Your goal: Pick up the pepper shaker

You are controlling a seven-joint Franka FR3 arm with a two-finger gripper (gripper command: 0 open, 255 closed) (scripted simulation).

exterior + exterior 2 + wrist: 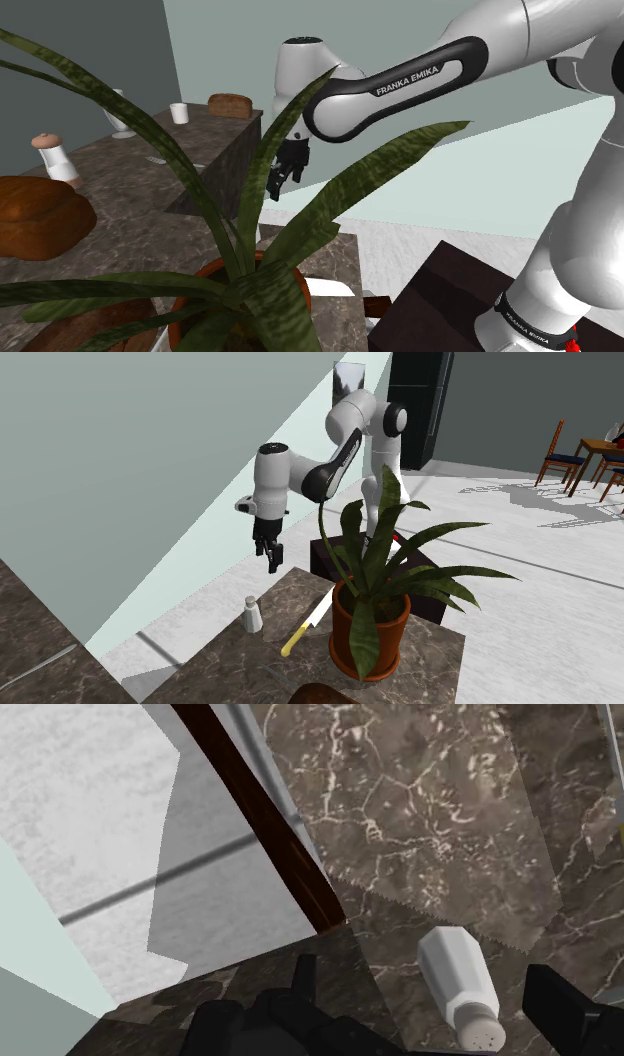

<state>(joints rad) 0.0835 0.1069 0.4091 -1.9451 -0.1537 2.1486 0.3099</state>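
The pincer (272,559) hangs with fingers spread above the white pepper shaker (252,615), which stands upright near the edge of the dark marble surface (230,664), beside a yellow-handled knife (308,622).

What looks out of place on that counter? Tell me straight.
Nothing is spilled or broken. The shaker stands upright near the corner of the counter, with the open gripper hanging above it. The one oddity is a knife lying loose beside the plant pot.
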